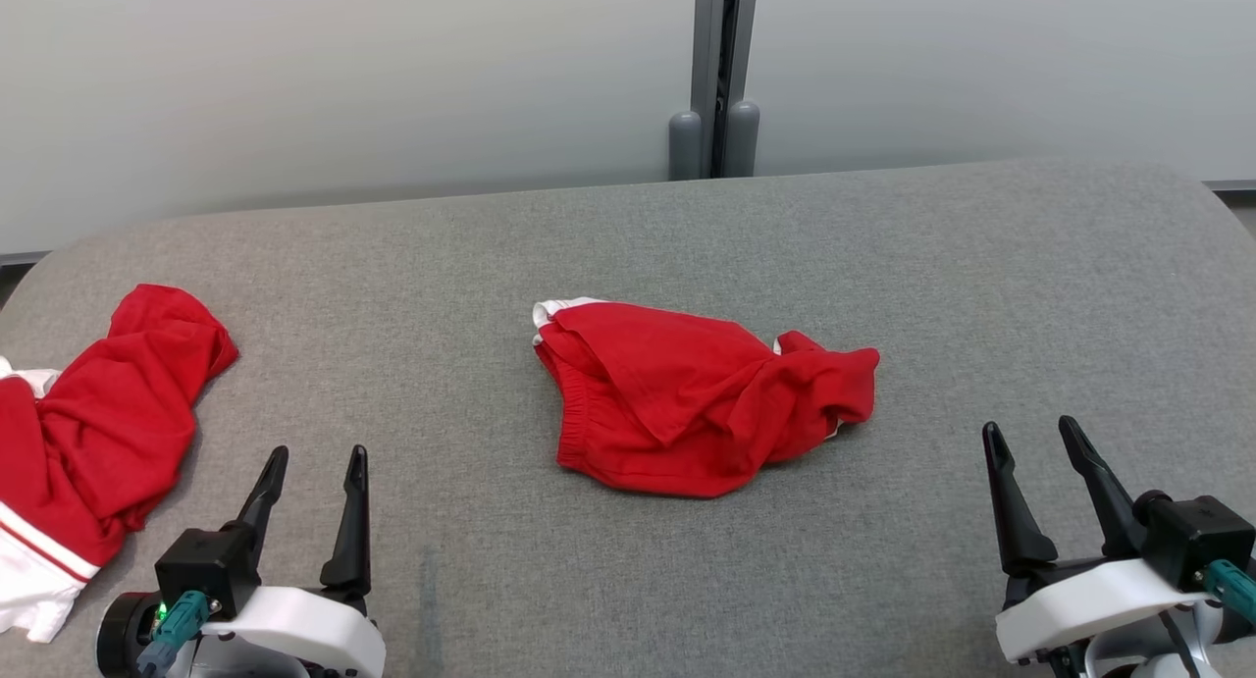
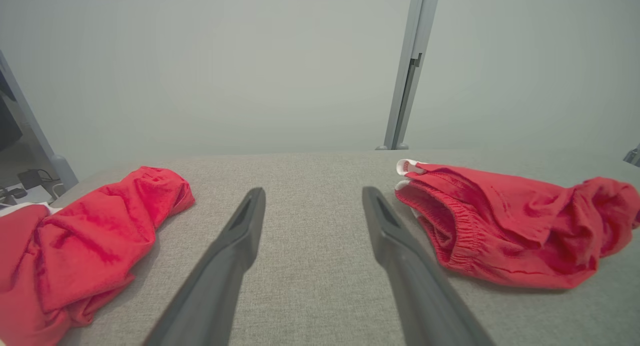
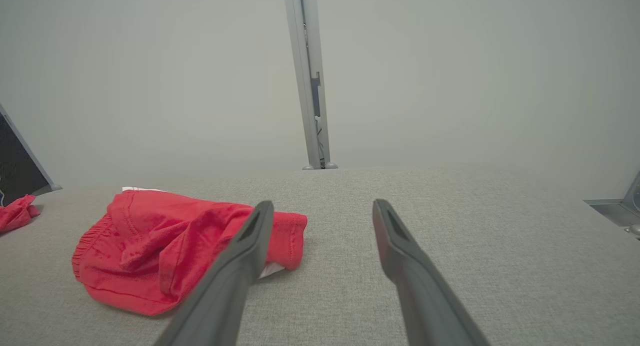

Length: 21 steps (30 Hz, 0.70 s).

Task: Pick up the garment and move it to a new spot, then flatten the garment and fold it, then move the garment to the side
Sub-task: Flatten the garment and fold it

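The garment point(image 1: 687, 395) is a crumpled pair of red shorts with white trim, lying in the middle of the grey padded table point(image 1: 628, 236). It also lies right of my left fingers, the garment point(image 2: 510, 226), and left of my right fingers, the garment point(image 3: 170, 246). My left gripper point(image 1: 315, 462) hovers open near the front left, well short of the shorts. Off to the front right, my right gripper point(image 1: 1032, 435) is open too, with nothing between its fingers. In the wrist views the left gripper point(image 2: 311, 197) and right gripper point(image 3: 324, 208) both point over bare fabric.
A second red and white garment point(image 1: 88, 433) is bunched at the table's left edge, also seen as the second garment point(image 2: 85, 246). A grey post point(image 1: 716, 79) stands behind the table against a pale wall.
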Tool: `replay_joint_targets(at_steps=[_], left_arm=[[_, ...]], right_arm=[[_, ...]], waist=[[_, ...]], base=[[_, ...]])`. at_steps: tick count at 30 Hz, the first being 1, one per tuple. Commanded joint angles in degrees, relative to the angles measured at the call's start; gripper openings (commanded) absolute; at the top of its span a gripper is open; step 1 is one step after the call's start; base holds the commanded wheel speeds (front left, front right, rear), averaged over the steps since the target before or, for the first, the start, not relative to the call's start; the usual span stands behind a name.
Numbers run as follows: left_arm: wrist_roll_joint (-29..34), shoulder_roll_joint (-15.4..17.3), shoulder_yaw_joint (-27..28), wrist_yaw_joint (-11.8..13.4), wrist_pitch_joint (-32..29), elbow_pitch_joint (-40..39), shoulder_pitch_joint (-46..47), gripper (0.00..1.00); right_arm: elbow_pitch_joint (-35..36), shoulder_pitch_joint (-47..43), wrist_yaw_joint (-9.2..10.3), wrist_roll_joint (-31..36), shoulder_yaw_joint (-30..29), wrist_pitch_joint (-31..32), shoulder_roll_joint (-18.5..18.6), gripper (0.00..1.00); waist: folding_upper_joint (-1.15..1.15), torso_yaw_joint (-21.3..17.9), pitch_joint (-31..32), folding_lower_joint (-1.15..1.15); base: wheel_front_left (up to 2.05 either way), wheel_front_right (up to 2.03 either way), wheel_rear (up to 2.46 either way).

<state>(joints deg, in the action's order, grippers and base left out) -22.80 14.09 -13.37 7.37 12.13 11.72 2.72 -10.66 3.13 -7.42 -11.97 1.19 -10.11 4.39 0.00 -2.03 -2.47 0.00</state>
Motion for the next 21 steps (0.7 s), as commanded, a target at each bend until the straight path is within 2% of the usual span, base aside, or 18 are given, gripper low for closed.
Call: replay_joint_targets(at_steps=[1, 11, 21], left_arm=[[-0.2, 0.43, 0.06, 0.27, 0.15, 0.01, 0.44, 1.0], [-0.34, 0.42, -0.31, 0.24, 0.22, -0.11, 2.1, 1.0], [0.31, -0.41, -1.77, -1.29, 0.95, 0.46, 7.82, 1.0]], right_arm=[[0.04, 0.23, -0.13, 0.19, -0.11, -0.07, 0.24, 1.0], [-0.34, 1.83, -0.13, -0.03, 0.37, 0.55, 0.24, 1.0], [-2.69, 8.08, -0.13, -2.41, 5.9, 6.12, 2.45, 1.0]], waist=[[0.0, 0.08, -0.16, 0.0], [0.0, 0.95, -2.12, 0.0], [0.0, 4.35, -9.01, 0.0]], base=[[0.0, 0.0, 0.0], [0.0, 0.0, 0.0], [0.0, 0.0, 0.0]])
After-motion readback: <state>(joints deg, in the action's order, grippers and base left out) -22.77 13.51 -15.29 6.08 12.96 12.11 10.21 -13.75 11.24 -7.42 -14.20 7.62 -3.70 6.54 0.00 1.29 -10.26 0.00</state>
